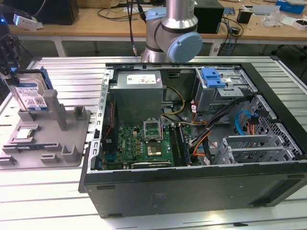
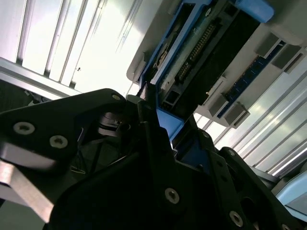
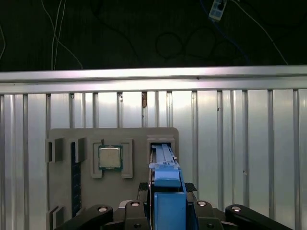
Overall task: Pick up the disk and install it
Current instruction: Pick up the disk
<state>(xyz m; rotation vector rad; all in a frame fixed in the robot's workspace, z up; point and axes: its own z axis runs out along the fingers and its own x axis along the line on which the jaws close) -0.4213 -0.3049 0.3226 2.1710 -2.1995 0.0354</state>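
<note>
The disk (image 1: 29,93) stands on edge at the exterior view's left, its labelled silver face showing and its lower end at the slot of the grey holder (image 1: 48,143). My gripper (image 1: 11,64) comes down on its top from above. In the first wrist view the disk's blue frame (image 3: 167,172) runs between the dark fingers (image 3: 143,188), which press against both its sides, and its far end reaches the holder's slot (image 3: 162,143). The second wrist view shows the disk's connector edge (image 2: 201,45) just beyond the gripper (image 2: 160,122).
An open black computer case (image 1: 192,187) takes up the middle and the exterior view's right, with a motherboard (image 1: 144,143), a power supply (image 1: 136,93) and a grey drive cage with a blue latch plate (image 1: 213,76). A small square chip (image 3: 110,157) sits in the holder. The arm's joint (image 1: 177,38) rises behind the case.
</note>
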